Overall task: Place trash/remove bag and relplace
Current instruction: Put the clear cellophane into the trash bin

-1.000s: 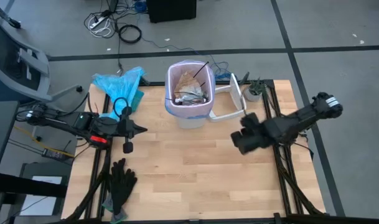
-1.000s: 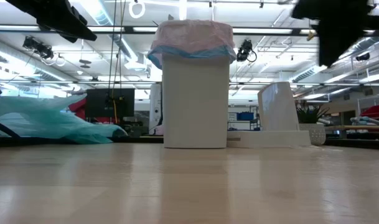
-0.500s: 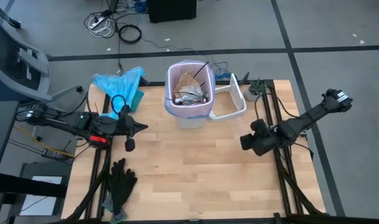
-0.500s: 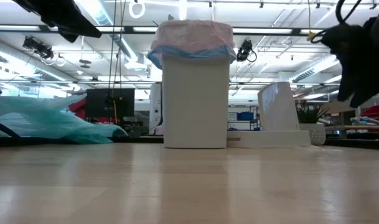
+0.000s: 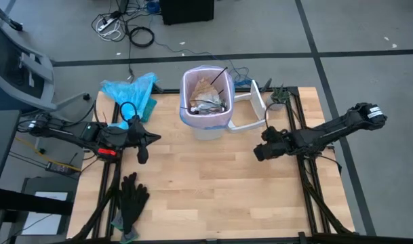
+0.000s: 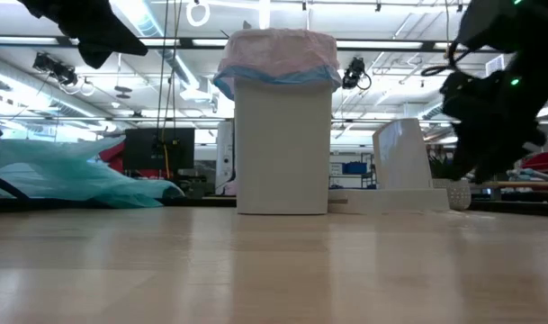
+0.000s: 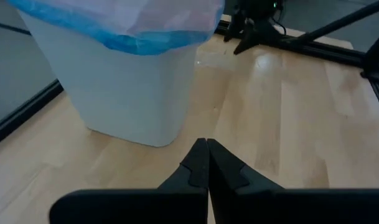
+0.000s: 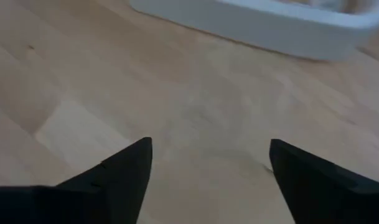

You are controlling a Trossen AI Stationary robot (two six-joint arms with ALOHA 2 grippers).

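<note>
Since the earlier frames, right gripper (image 5: 259,152) has dropped lower over the table and spread its fingers wide, empty. Left gripper (image 5: 142,156) hovers pinched shut, holding nothing. Trash (image 5: 207,99) fills the pink bag (image 5: 187,115) lining the white bin (image 6: 282,148); bag removal comes next. Blue bag (image 5: 130,91), black gloves (image 5: 130,196) and detached lid (image 5: 257,108) lie clear

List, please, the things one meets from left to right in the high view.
Left gripper → bin lined with the pink bag → white lid → right gripper.
</note>
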